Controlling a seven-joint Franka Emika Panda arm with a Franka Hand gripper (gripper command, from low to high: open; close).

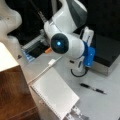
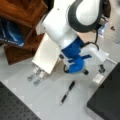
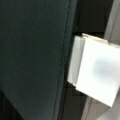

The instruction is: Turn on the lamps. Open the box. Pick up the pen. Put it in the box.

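The box shows in both front views as a flat case with a black lid (image 1: 108, 48) (image 2: 107, 100) and silver sides, and its lid is down. Its small white latch (image 2: 98, 78) (image 3: 96, 72) fills the wrist view beside the dark lid (image 3: 32, 55). My gripper (image 2: 101, 69) (image 1: 79, 67) hangs at the box's front, just above the latch; its fingers do not appear in the wrist view. The slim black pen (image 1: 93, 88) (image 2: 67, 92) lies free on the table in front of the box. A cream lampshade (image 1: 6, 58) is partly seen at a front view's left.
A white spiral notebook (image 1: 53, 92) (image 2: 48, 55) lies near the pen, with metal clips (image 2: 36, 75) at its end. A brown wooden cabinet (image 1: 15, 97) (image 2: 22, 15) stands beside it. A white cable (image 1: 45, 70) runs along the notebook. A black mat (image 2: 15, 105) lies at the lower left.
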